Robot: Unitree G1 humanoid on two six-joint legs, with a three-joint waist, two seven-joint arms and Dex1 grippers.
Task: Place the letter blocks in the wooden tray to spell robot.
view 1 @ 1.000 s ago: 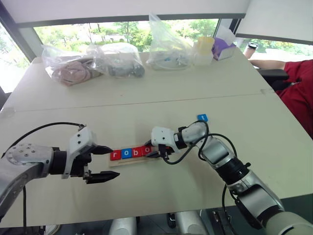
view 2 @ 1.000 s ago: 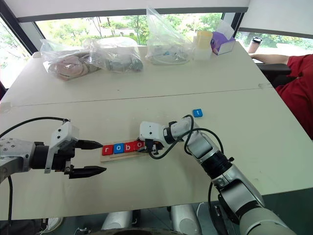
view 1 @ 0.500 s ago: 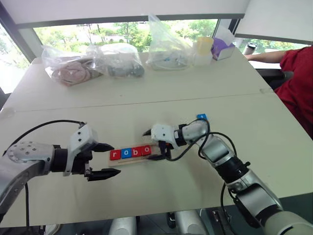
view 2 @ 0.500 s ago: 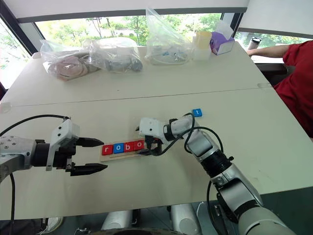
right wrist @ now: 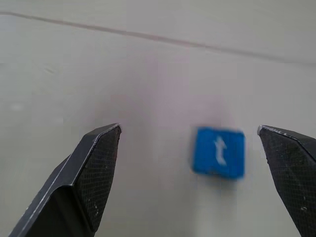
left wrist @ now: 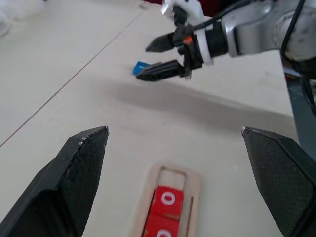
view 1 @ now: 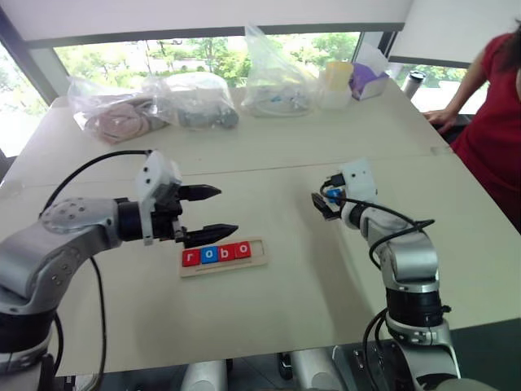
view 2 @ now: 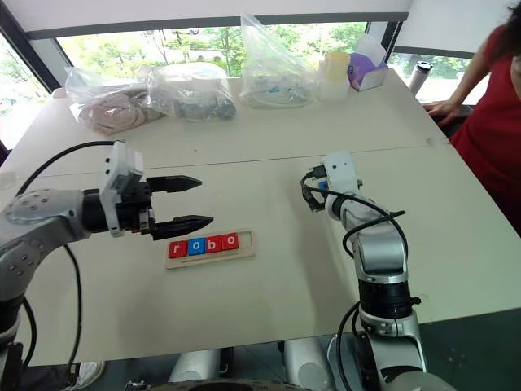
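Blue t block [right wrist: 218, 152] between spread right claw [right wrist: 190, 148] fingers, untouched.

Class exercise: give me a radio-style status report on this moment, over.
Both grippers open: left gripper above tray, right gripper aimed at blue t block. Wooden tray holds r-o-b-o, last slot empty. Nothing in the way.

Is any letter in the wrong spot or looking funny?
The blue t block lies loose on the table, away from the wooden tray. The tray reads "robo", its last slot bare. Nothing looks broken or spilled.
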